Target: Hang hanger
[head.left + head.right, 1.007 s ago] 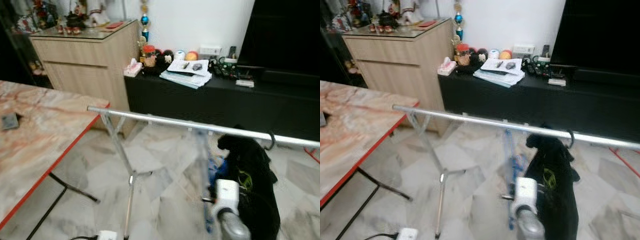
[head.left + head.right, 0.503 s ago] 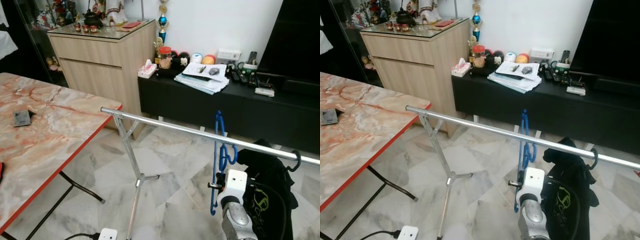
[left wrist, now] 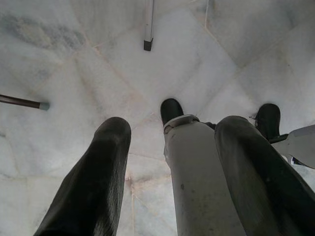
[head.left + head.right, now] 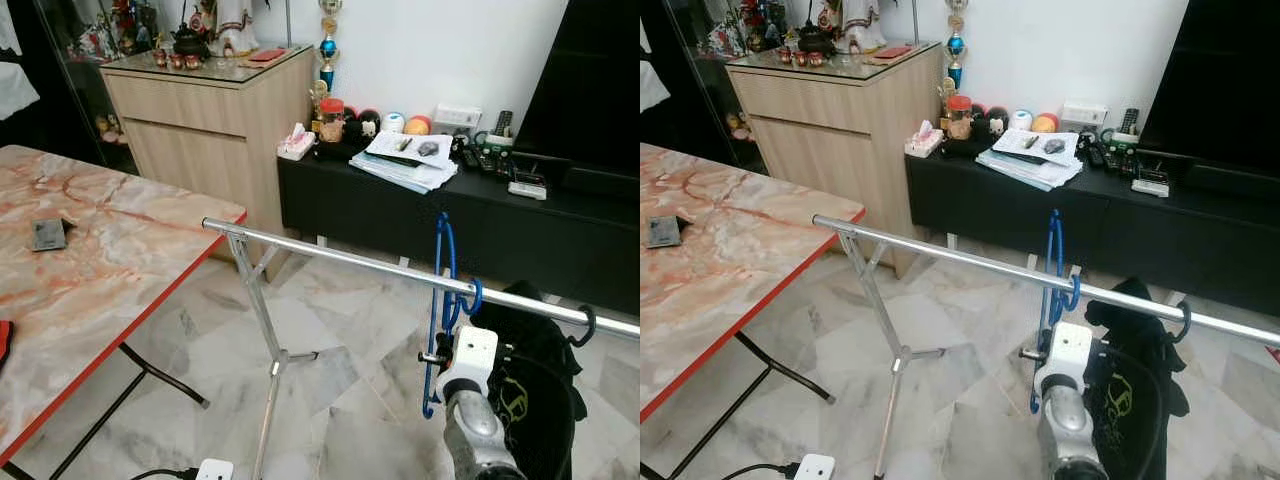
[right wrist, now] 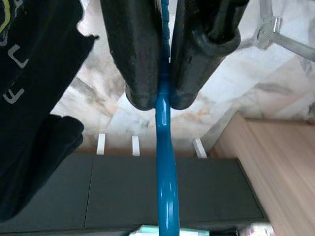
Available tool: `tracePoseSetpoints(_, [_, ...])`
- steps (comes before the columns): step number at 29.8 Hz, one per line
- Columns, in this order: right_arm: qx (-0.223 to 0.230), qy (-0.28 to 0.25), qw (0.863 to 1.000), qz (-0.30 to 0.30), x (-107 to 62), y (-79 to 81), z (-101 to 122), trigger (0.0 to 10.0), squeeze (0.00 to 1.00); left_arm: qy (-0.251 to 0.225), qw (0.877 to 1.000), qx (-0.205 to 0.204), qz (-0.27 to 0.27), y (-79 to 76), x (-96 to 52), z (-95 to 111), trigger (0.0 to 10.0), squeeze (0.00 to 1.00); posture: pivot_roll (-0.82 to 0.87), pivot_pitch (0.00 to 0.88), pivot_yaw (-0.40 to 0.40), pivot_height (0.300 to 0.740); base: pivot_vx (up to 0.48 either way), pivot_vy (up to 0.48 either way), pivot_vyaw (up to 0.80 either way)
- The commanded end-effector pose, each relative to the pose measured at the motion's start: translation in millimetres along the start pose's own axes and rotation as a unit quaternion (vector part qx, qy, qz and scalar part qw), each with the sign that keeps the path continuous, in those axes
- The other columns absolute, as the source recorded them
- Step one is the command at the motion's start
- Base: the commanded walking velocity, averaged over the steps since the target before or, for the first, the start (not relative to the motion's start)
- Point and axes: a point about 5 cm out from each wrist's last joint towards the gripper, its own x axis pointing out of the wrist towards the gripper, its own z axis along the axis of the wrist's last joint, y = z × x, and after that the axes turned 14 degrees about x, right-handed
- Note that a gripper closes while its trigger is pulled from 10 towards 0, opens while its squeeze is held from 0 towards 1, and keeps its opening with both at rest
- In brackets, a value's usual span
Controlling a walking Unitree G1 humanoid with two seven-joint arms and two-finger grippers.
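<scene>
A blue plastic hanger (image 4: 442, 300) stands upright against the silver rail (image 4: 330, 257) of a clothes rack. Its hook (image 4: 471, 296) curls round the rail. My right gripper (image 5: 160, 101) is shut on the hanger's lower part, with both black fingers (image 5: 138, 54) pressed against the blue bar. The right arm (image 4: 468, 400) rises from below, just in front of the rail. A black garment (image 4: 530, 390) hangs on a dark hanger immediately right of the blue one. My left gripper (image 3: 172, 125) hangs open over the marble floor, beside my own leg.
A marble-topped table with a red edge (image 4: 120, 320) stands at the left, with a phone (image 4: 47, 234) on it. The rack's leg (image 4: 268, 360) is on the floor. A wooden cabinet (image 4: 200, 110) and a black console (image 4: 400, 215) line the wall.
My right gripper has raised the blue hanger from low beside the black garment up to the rail, where its hook now sits. The camera also shifted and the blur cleared.
</scene>
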Motion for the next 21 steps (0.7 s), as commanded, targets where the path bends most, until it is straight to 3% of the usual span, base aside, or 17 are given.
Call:
tracePoseSetpoints(1, [-0.002,0.01,1.0,0.002,2.5,2.4,2,10.0,0.0,0.009,1.0,0.0,-0.004,1.0,-0.2,-3,10.0,0.0,0.04,0.0,0.021,0.74,0.0,0.0,0.0])
tracePoseSetpoints(7, [-0.012,0.017,1.0,0.007,5.5,3.4,6,10.0,0.0,0.009,1.0,-0.001,-0.008,0.4,-0.2,-3,10.0,0.0,0.05,0.0,0.018,0.74,0.0,0.0,0.0])
tracePoseSetpoints(21, [-0.021,0.074,0.997,0.021,-1.7,6.0,-16,10.0,0.0,0.011,1.0,0.003,-0.014,-0.3,-0.3,-4,10.0,0.0,0.05,0.0,0.017,0.74,0.0,0.0,0.0])
